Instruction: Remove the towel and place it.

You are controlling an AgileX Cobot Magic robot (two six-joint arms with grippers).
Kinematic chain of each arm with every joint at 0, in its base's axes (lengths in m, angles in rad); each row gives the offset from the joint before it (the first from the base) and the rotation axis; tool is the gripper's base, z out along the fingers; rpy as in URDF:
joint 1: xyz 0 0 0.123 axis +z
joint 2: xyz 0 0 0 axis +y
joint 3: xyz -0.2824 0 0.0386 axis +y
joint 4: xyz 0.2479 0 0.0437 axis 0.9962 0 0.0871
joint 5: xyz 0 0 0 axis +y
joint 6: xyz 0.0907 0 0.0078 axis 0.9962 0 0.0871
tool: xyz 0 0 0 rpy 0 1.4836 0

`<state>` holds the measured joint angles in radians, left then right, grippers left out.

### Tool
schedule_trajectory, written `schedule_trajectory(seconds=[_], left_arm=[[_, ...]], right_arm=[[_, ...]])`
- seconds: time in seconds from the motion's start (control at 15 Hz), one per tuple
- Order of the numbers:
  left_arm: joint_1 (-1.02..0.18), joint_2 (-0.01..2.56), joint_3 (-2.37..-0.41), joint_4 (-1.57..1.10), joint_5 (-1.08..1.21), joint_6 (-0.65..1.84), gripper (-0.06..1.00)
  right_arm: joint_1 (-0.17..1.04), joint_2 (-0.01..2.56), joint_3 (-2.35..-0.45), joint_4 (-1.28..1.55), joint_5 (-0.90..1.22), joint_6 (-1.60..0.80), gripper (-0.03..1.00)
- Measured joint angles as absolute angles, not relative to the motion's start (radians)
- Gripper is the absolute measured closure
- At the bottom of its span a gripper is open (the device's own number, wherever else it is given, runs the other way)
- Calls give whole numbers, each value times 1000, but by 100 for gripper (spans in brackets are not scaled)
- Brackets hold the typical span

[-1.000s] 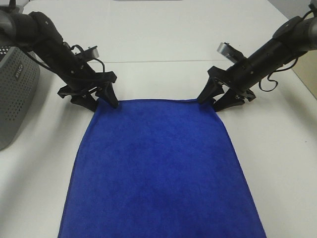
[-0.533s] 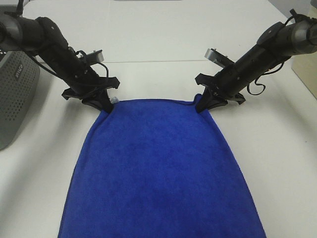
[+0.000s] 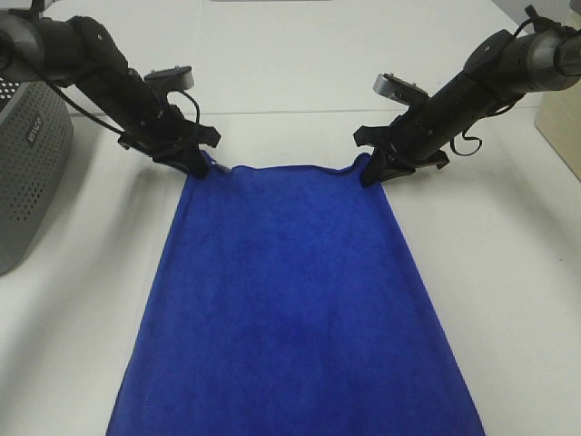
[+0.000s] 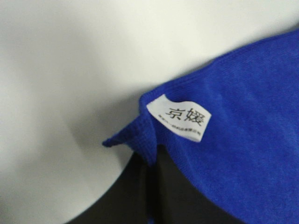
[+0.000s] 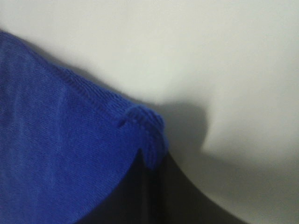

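The high exterior camera looks steeply down the white surface [image 3: 300, 73] from the near end. Each wrist camera sits very close, blurred, on one far corner of the deep blue plush rectangular towel [image 3: 295, 300], shared with the overhead view

Left arm: reaches in from far left, angled down; left gripper [image 3: 201, 168] jaws closed. Right arm: reaches in from far right, angled down; right gripper [image 3: 368, 173] jaws closed.
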<state>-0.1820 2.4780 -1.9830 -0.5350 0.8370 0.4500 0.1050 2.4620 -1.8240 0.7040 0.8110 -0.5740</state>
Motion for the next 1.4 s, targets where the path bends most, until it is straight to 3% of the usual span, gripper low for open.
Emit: schedule_trajectory(seconds=[0.47, 1.4], left_arm=[[-184, 2478, -2117, -543, 601, 520, 94], [-212, 2489, -2117, -562, 337, 655, 94]], right_arm=[[105, 2491, -2049, 622, 632, -601, 94], [105, 2501, -2066, 912, 427, -900, 94]])
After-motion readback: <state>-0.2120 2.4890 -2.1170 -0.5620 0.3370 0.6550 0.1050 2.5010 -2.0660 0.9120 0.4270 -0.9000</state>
